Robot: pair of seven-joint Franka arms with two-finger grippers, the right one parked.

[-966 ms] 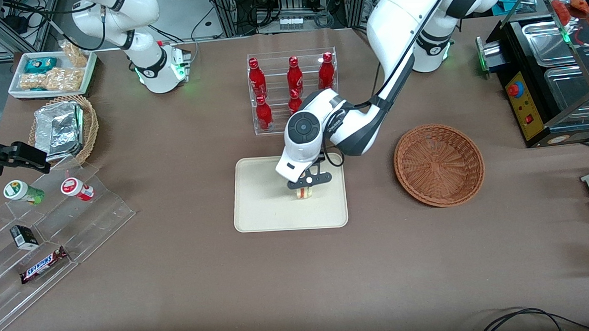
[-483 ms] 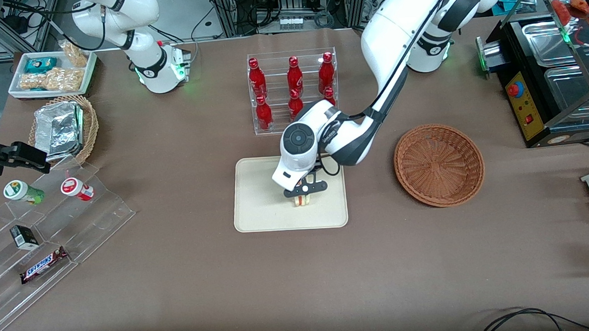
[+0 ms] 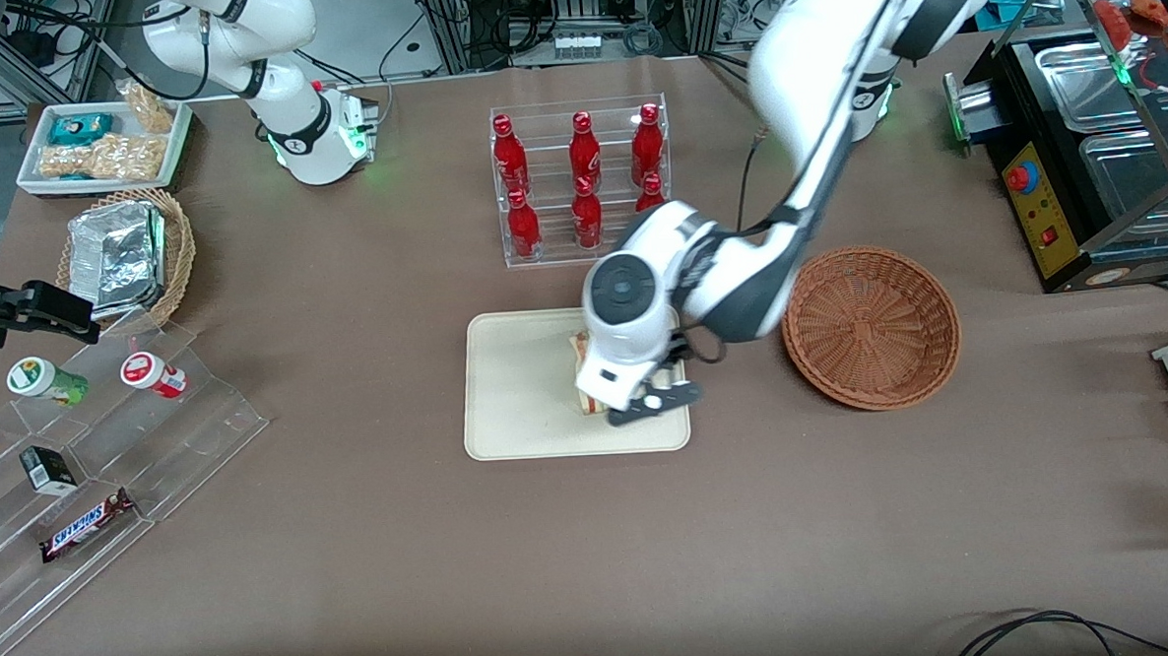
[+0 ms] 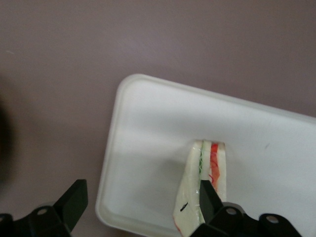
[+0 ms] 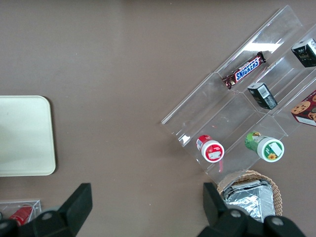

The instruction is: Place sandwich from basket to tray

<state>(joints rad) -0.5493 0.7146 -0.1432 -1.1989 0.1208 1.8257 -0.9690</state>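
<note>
The sandwich, a white wedge with red and green layers, stands on edge on the cream tray, largely covered by the arm's wrist in the front view. The left wrist view shows the sandwich resting on the tray. My gripper hovers above the tray's edge nearest the basket, open wide, with nothing between its fingers. One finger overlaps the sandwich's edge in the wrist view. The reddish-brown wicker basket stands empty beside the tray, toward the working arm's end.
A clear rack of red bottles stands farther from the camera than the tray. Toward the parked arm's end are a tan basket with foil, a white snack tray and a stepped acrylic stand. A black appliance sits past the basket.
The gripper let go of the sandwich and opened. It then shifted toward the basket and nearer the camera. The sandwich went from upright in the fingers to standing on the tray.
</note>
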